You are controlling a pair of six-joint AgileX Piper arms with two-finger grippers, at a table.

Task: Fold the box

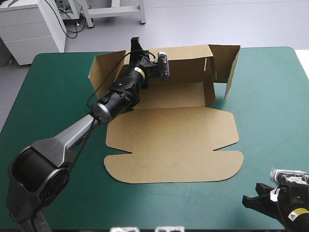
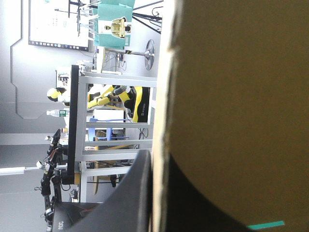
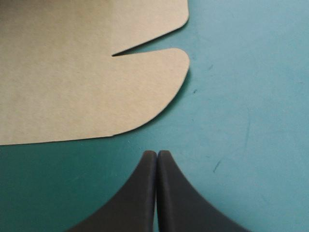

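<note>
The box (image 1: 174, 140) is plain brown. Around it the desk (image 1: 270, 96) cover is teal-green. The right gripper (image 3: 157, 154) is black.

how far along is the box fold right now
Roughly midway. Done: the box has its back wall and side walls raised. In hand: the left gripper is shut on the back wall's rim. Left: the right flap splays out untucked, the lid lies flat on the teal-green cover, and the right gripper sits shut near its corner.

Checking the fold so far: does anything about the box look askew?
Yes. On the brown cardboard box, the raised end flap toward the table's right edge splays outward, untucked. The left black-fingered hand grips the rear wall.
</note>
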